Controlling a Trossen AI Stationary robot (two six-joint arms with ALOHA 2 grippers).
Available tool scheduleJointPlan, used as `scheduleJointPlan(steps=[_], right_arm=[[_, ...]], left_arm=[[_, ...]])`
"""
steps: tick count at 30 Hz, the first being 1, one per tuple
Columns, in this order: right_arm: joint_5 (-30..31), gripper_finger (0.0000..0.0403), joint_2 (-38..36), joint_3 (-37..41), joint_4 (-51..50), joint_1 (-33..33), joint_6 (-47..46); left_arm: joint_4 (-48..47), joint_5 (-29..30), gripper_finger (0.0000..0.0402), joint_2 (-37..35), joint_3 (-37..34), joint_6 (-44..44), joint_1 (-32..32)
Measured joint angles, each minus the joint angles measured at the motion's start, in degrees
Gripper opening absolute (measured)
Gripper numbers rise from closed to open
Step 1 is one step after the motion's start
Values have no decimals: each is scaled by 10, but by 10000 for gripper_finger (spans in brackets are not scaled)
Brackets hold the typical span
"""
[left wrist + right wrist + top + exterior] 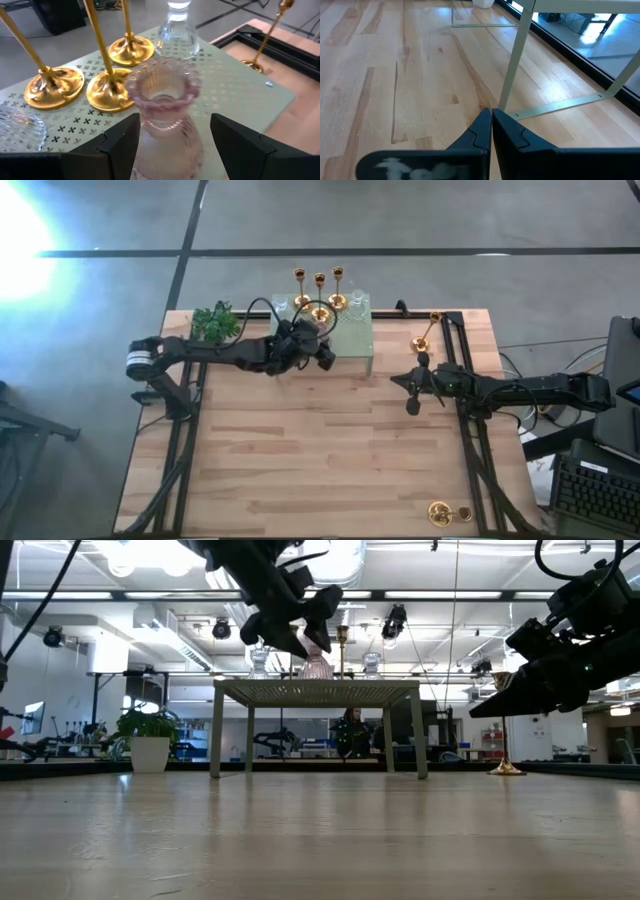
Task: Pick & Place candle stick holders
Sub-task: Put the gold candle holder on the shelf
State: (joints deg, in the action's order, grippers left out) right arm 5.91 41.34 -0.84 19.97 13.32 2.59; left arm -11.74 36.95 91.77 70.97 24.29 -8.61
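Landmark: the pale green perforated stand (352, 340) at the far middle of the wooden desk (320, 460).

Left of the stand, a small green plant (214, 322) sits at the desk's far left corner. The left arm reaches from that side to the stand's near left part. The left claw (167, 137) hovers with its fingers (117, 137) apart on either side of a pink glass holder (167, 115) that stands on the stand; whether they touch the glass cannot be told.

On the stand, beyond the pink holder, three gold candle stick holders (112, 87) stand upright close together, their round bases resting on the perforated top. A clear glass holder (179, 32) stands just beside them, and a second clear glass holder stands at the stand's left side.

Right of the stand, a fourth gold candlestick (427, 332) stands on the desk, apart from the stand. The right claw (491, 132) hangs above the desk on the near side of it, right of the stand, fingers pressed together and empty.

Far nearer, at the desk's near right corner, another gold candlestick stands on the boards.
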Motion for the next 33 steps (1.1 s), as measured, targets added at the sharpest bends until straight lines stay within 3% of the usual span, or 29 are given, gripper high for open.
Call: scheduleJointPlan(steps=[14, 19, 23, 26, 28, 30, 33], right_arm=[[0, 8, 0, 0, 0, 0, 0], [0, 8, 0, 0, 0, 0, 0], [0, 8, 0, 0, 0, 0, 0], [0, 8, 0, 0, 0, 0, 0], [0, 8, 0, 0, 0, 0, 0], [0, 8, 0, 0, 0, 0, 0], [0, 8, 0, 0, 0, 0, 0]], left_arm=[[-91, -2, 248, -39, 0, 41, 53], [-169, 2, 248, -70, 0, 82, 97], [-176, 41, 248, -87, -14, 48, 152], [-158, 74, 247, -97, -46, -14, 200], [-117, 66, 246, -109, -81, -50, 227], [-49, 26, 246, -126, -128, -73, 245], [105, -80, 246, -157, -213, -108, 256]])
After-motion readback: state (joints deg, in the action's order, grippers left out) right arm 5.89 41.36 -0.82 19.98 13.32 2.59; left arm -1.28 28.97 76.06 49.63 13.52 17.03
